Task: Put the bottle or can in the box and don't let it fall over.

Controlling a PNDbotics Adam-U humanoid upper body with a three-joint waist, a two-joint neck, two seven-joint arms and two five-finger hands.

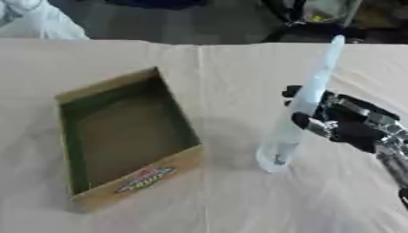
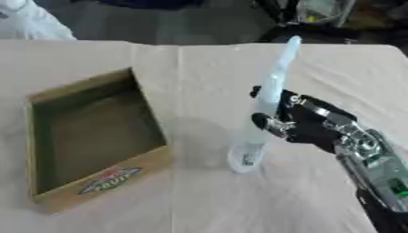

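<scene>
A tall, thin clear plastic bottle (image 1: 301,109) with a pale blue cap stands tilted on the table, its base near the middle and its top leaning to the far right. My right hand (image 2: 307,125) comes in from the right, and its fingers are open round the bottle's middle. To the left lies the open cardboard box (image 1: 119,136), shallow and brown with a dark green inside and a red label on its near wall. Nothing is inside the box. The bottle's base sits a short way right of the box's near right corner. My left hand shows in neither view.
A beige cloth (image 1: 239,200) covers the table. Dark equipment (image 2: 315,13) and something white (image 1: 40,20) sit beyond the far edge.
</scene>
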